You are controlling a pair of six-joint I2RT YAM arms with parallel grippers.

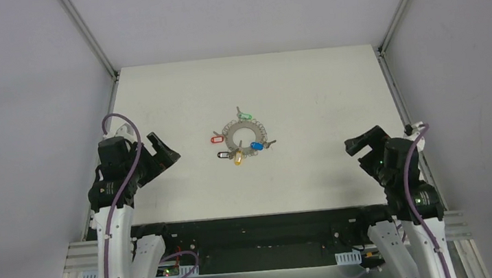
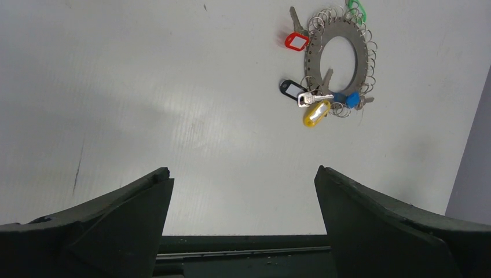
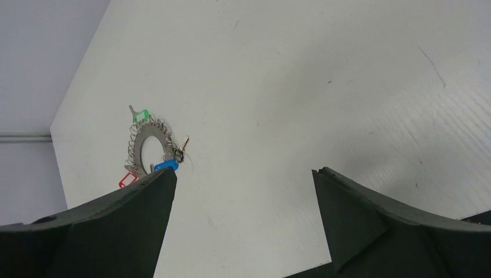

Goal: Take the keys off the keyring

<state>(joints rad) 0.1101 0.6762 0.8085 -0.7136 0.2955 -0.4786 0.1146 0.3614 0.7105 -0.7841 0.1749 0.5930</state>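
Top view first: the keyring (image 1: 244,140) lies flat near the middle of the table (image 1: 307,91), with the keys (image 1: 256,146) fanned around it on their coloured tags, every one of them on the ring by the look of it. So this reads as the opening step, the approach, with nothing removed yet. The left gripper (image 1: 164,152) hangs off to the ring's left and the right gripper (image 1: 362,142) further off to its right, both well apart from it and both empty. Over to the left wrist: fingers spread wide with bare table between them. The keyring (image 2: 363,55) sits up ahead and off to the right of the gap, and the yellow tag (image 2: 316,113) and black tag (image 2: 291,88) are the nearest pieces. Now the right wrist: jaws wide again, nothing held. Here the keyring (image 3: 149,128) is far ahead and to the left, and its blue tag (image 3: 166,166) peeks just above the left finger (image 3: 116,226). My call on the next move: one arm pins the ring while the other closes in on a single tag. That takes a long reach inward from both sides and a careful line-up on small, thin metal.
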